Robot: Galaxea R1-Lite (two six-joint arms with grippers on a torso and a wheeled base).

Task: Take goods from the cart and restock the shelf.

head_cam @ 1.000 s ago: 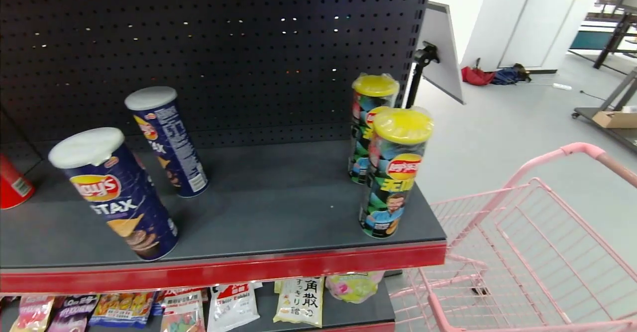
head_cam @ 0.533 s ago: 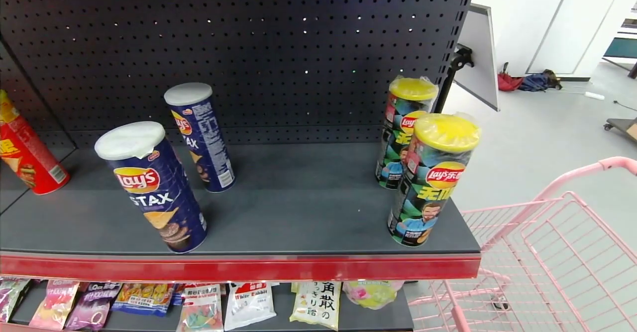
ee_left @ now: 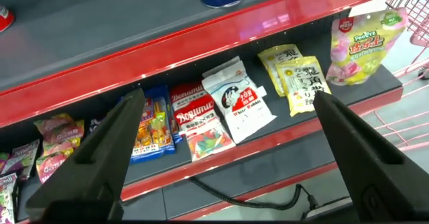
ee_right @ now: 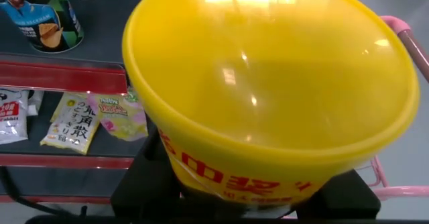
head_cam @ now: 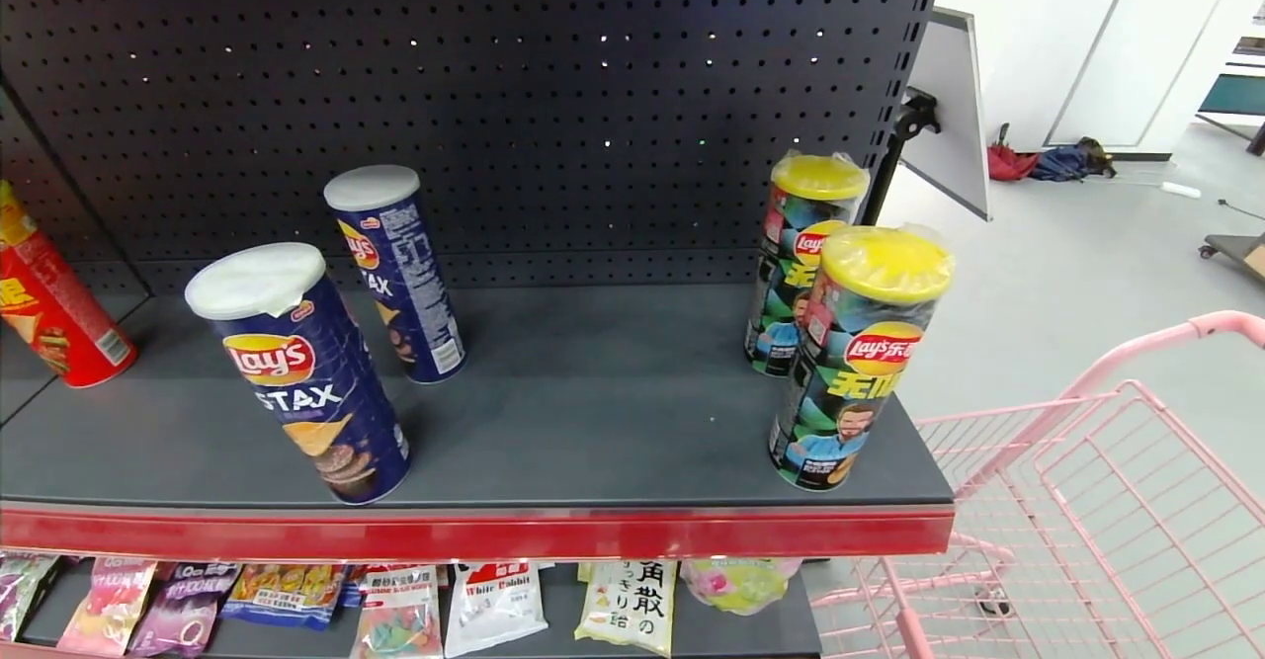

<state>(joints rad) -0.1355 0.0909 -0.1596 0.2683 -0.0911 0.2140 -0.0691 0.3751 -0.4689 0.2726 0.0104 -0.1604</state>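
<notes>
Head camera: blue cans (head_cam: 296, 372) toward shelf (head_cam: 593, 422) left, two yellow-lidded cans (head_cam: 860, 353) at its right edge, pink cart (head_cam: 1087, 422) beyond. Left wrist: left gripper (ee_left: 226, 95) spread wide before snack bags (ee_left: 234, 110) on lower shelf (ee_left: 281, 158). Right wrist: right gripper (ee_right: 248, 190) clamped on chip can (ee_right: 268, 96), near shelf's right front corner.

Dark grey upper shelf (head_cam: 593, 422) with a red front lip, backed by black pegboard (head_cam: 544, 96); standing toward its left, front blue can (head_cam: 301, 377) near the lip and rear blue can (head_cam: 397, 279) close to the pegboard, both white-lidded; well apart at the right end, front yellow-lidded can (head_cam: 858, 358) just ahead of rear yellow-lidded can (head_cam: 802, 244); red can (head_cam: 54, 313) at the far left. Below, lower shelf (head_cam: 692, 631) with flat snack packets in a row: white packet (head_cam: 491, 605), pale yellow packet (head_cam: 632, 602), green-and-pink packet (head_cam: 739, 580), colourful packets (head_cam: 188, 605) farther left.
</notes>
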